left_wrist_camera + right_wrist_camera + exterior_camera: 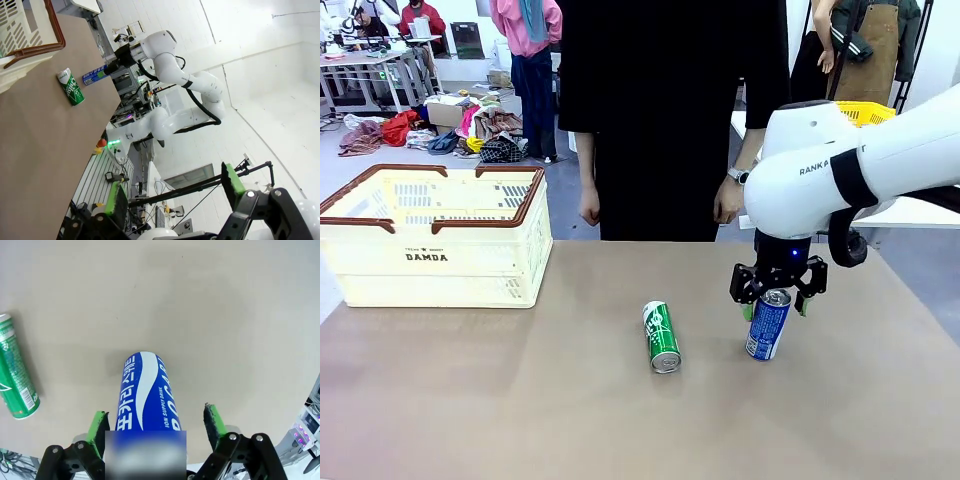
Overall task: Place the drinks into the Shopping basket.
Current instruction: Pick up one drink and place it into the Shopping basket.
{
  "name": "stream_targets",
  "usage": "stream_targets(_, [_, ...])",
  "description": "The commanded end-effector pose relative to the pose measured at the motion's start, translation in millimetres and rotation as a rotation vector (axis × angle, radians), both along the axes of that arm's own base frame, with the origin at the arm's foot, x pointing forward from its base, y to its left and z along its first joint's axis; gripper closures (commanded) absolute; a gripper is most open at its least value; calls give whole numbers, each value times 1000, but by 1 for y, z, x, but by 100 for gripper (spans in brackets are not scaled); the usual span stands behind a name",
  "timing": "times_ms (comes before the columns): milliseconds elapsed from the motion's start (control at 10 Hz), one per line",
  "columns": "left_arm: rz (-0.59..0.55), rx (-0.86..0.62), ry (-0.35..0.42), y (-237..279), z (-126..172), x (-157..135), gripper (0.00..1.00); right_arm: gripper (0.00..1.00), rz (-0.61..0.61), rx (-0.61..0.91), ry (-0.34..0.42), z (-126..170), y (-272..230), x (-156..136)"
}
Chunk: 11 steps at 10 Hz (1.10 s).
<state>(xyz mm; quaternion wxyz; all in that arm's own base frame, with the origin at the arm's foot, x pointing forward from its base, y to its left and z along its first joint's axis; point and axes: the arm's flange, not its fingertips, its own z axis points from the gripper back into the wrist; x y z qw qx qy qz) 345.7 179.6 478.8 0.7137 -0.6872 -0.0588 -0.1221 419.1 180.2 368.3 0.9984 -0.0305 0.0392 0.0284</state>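
Note:
A blue drink can (pixel 768 325) stands upright on the brown table, right of the middle. My right gripper (pixel 778 290) hangs open over its top, one finger on each side. In the right wrist view the blue can (pixel 145 395) sits between the green pads (pixel 97 427) with a gap on both sides. A green can (pixel 661 336) lies on its side to the left of it, also seen as the green can (pixel 15 375). The cream Shopping basket (pixel 435 235) stands at the far left. My left gripper (pixel 175 192) is open and empty, looking across at the green can (pixel 71 86) and the basket (pixel 30 35).
A person in black stands at the table's far edge (pixel 650 240), hands hanging down at the sides. A small yellow mesh basket (pixel 865 112) sits behind my right arm. Bare tabletop (pixel 570 400) stretches between the cans and the Shopping basket.

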Motion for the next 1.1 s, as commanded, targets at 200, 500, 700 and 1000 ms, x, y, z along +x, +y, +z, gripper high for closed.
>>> stream_targets(200, [9, -11, 7, 0, 3, -1, 0, 42, -8, 9, -11, -8, 2, -2])
stream_targets(500, [9, -11, 7, 0, 3, -1, 0, 100, -12, 48, 2, -11, 2, -4])
stream_targets(700, [9, -11, 7, 0, 3, -1, 0, 100, -8, 65, 11, -11, 1, -7])
stream_targets(1000, [9, -11, 7, 0, 3, -1, 0, 100, -16, 85, 10, -3, -4, -6])
